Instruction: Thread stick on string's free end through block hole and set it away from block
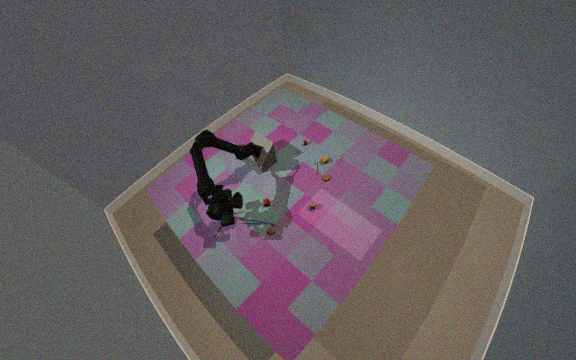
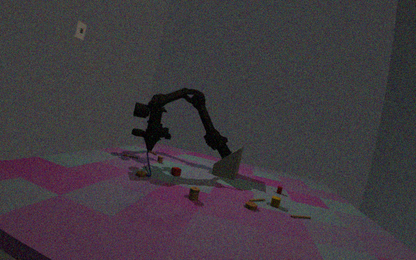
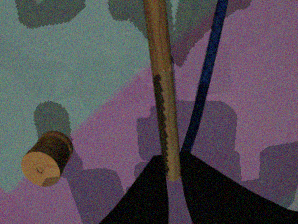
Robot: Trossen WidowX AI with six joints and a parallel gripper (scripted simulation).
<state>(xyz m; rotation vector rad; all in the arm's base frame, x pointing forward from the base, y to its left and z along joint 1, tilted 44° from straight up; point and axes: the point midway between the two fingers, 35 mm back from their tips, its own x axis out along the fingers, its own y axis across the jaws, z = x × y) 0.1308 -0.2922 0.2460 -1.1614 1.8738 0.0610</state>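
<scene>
My gripper [image 1: 225,223] [image 2: 149,149] [image 3: 170,163] is shut on the thin wooden stick [image 3: 160,63] [image 1: 218,231] and holds it above the table, slanting up. The blue string [image 3: 209,63] [image 2: 147,163] [image 1: 255,220] runs from the stick to the round wooden button [image 1: 271,230] [image 2: 141,173] on the table. A small wooden block [image 1: 312,205] [image 2: 194,193] stands apart, to the right of the button; I cannot see its hole. Another small wooden cylinder [image 3: 47,159] [image 2: 160,159] lies near the gripper.
A red cylinder [image 1: 266,202] [image 2: 175,171] stands near the button. Farther right are a yellow block [image 1: 324,160] [image 2: 275,201], a wooden disc [image 1: 326,177] [image 2: 251,206], a small red piece [image 1: 305,142] [image 2: 279,189] and loose sticks [image 2: 300,217] [image 2: 256,199]. The arm's base [image 1: 268,159] [image 2: 228,165] stands behind.
</scene>
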